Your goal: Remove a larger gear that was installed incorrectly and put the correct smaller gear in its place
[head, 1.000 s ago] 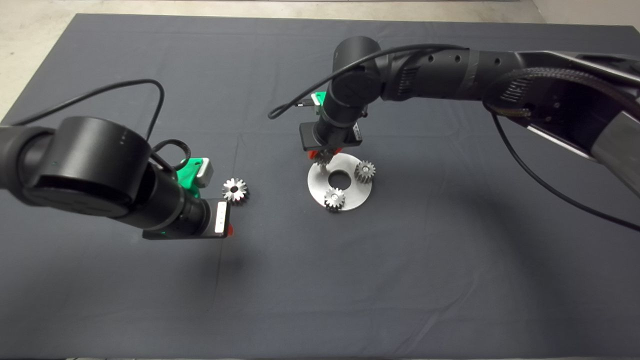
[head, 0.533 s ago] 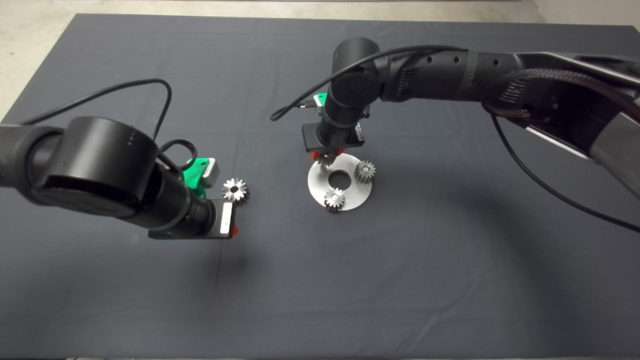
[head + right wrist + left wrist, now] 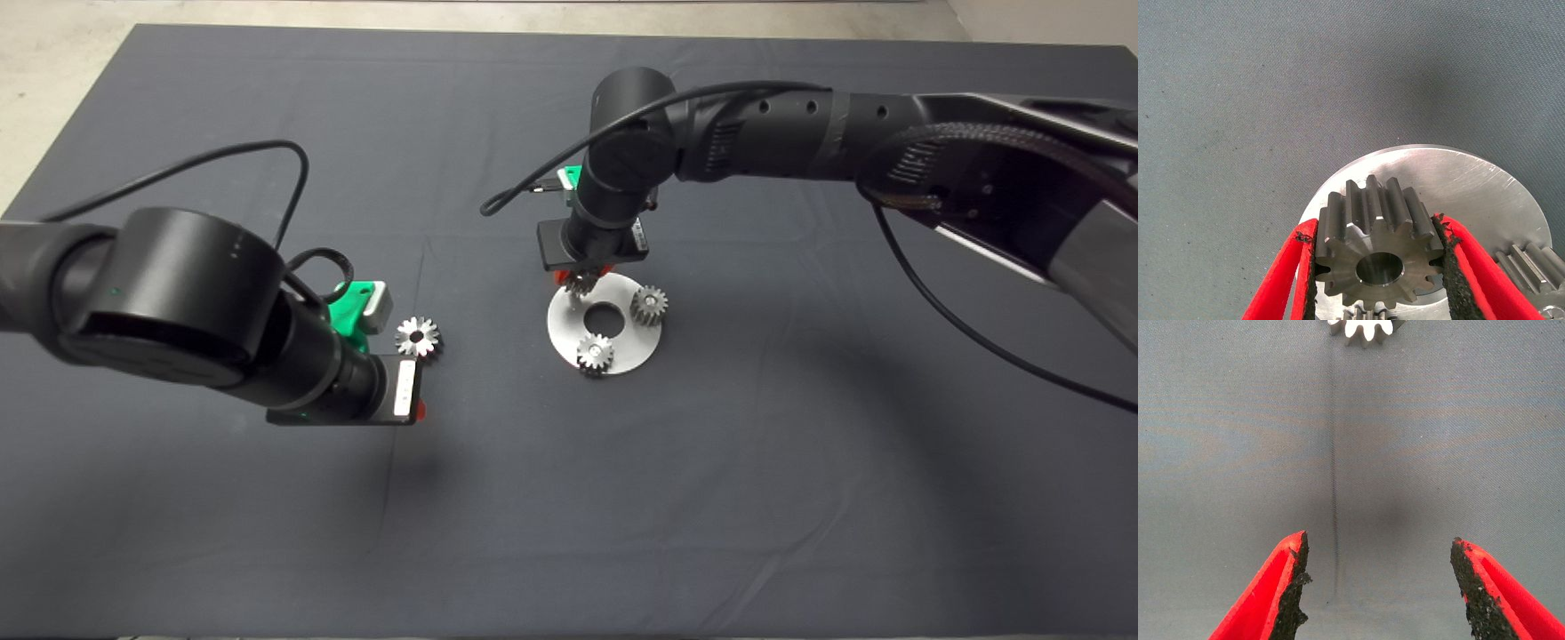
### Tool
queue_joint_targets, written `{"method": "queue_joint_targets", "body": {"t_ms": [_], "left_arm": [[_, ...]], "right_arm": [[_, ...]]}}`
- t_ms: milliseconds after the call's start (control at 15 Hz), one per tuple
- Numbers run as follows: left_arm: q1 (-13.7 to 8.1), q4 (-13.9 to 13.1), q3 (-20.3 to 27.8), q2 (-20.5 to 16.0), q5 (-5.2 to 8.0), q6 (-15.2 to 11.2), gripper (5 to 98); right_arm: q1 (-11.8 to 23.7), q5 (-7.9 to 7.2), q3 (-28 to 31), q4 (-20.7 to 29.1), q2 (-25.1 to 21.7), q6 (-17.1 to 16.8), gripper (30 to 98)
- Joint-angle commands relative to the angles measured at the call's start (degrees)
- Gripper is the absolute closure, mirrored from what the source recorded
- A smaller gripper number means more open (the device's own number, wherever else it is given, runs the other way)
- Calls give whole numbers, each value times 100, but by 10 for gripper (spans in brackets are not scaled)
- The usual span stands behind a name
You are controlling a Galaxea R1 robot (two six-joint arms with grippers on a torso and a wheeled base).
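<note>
My right gripper point(image 3: 580, 277) is shut on the smaller gear point(image 3: 1375, 250), a dark grey spur gear clamped between both pads point(image 3: 1446, 267). It is held over the far-left part of the round silver plate point(image 3: 633, 347); I cannot tell whether it touches the plate. The larger gear point(image 3: 417, 337), bright silver, lies flat on the mat to the left of the plate, and its teeth show at the edge of the left wrist view point(image 3: 1365, 329). My left gripper point(image 3: 416, 407) hovers just in front of it, open and empty point(image 3: 1378, 543).
Two other small gears point(image 3: 649, 304) point(image 3: 595, 353) stand on the plate point(image 3: 1471, 180) around its centre hole. One of them point(image 3: 1531, 267) is close beside the right finger. A crease in the dark mat point(image 3: 1333, 487) runs under the left gripper.
The left arm has shifted slightly to the right, toward the larger gear. The right gripper with its gear has moved a little over the plate, then held still.
</note>
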Motion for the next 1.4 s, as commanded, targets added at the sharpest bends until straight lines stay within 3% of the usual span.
{"method": "queue_joint_targets", "body": {"t_ms": [0, 400, 733, 1133, 1333], "left_arm": [[-95, 48, 37, -3, 489, 7, 499], [-95, 48, 31, 6, 489, 7, 499], [-95, 66, 48, -3, 489, 7, 499], [-95, 66, 83, -1, 489, 7, 499], [-95, 66, 84, -11, 489, 7, 499]], "right_arm": [[19, -92, -20, 113, 13, -19, 900], [-157, -110, -2, 113, 13, -41, 900], [-183, -259, -11, 233, 4, -37, 903], [-183, -681, -11, 640, 4, -229, 906], [-193, -664, -54, 640, 4, -222, 906]]}}
